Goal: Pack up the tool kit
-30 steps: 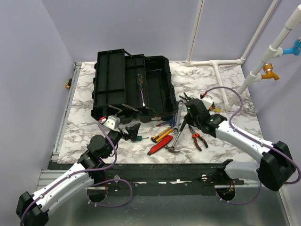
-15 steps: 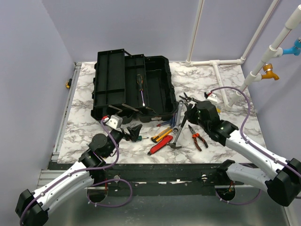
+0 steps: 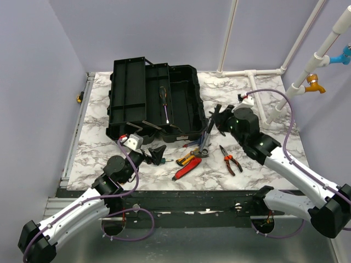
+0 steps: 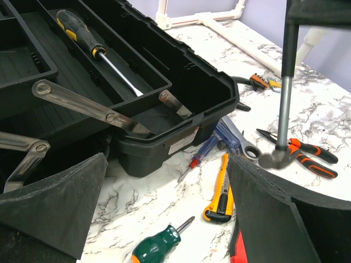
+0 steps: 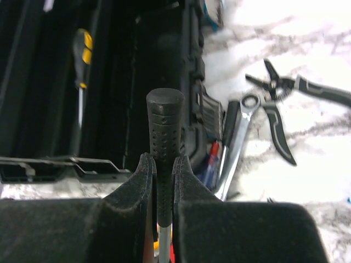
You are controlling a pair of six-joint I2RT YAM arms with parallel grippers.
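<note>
The black toolbox (image 3: pixel 192 72) lies open at the back left, with a yellow-and-black screwdriver (image 3: pixel 163 103) in its tray. My right gripper (image 3: pixel 218 119) is shut on the black handle of the hammer (image 3: pixel 207 137). The hammer hangs head-down just off the toolbox's right front corner. The right wrist view shows the hammer handle (image 5: pixel 164 118) pinched between the fingers of that gripper (image 5: pixel 163 170). In the left wrist view the hammer (image 4: pixel 285 87) hangs upright, its head just over the table. My left gripper (image 3: pixel 155 152) is open above a green screwdriver (image 4: pixel 159 246).
Loose on the marble in front of the toolbox lie a yellow utility knife (image 4: pixel 221 192), a red cutter (image 3: pixel 185 170), a blue-and-red screwdriver (image 4: pixel 211 150), a wrench (image 5: pixel 238 137), orange pliers (image 3: pixel 230 159) and black pliers (image 5: pixel 279 98). White pipes (image 3: pixel 249 74) run along the back right.
My right gripper has lifted the hammer off the table and raised it mostly straight up. The left arm has barely moved.
</note>
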